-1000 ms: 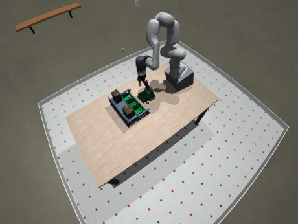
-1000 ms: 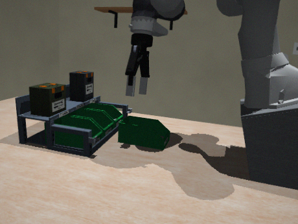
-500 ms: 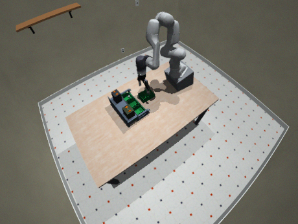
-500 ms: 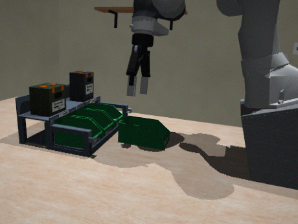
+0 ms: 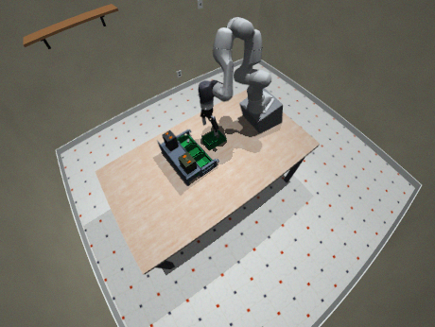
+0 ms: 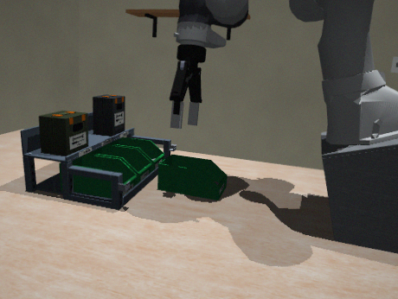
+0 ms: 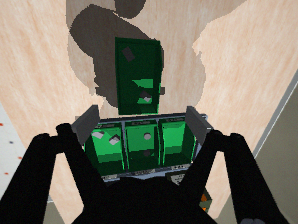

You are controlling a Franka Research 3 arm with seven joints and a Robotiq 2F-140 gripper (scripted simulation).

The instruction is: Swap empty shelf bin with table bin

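Note:
In the wrist view a grey shelf holds three green open bins side by side. The right-hand bin looks empty. The left bin and the middle bin hold small grey parts. A fourth green bin stands on the table just in front of the shelf, with grey parts in it. My gripper is open and empty. It hangs well above the gap between the table bin and the shelf's front lip.
The shelf carries an olive box and a black box on its upper board. The robot's grey base stands on the table to the right of the bins.

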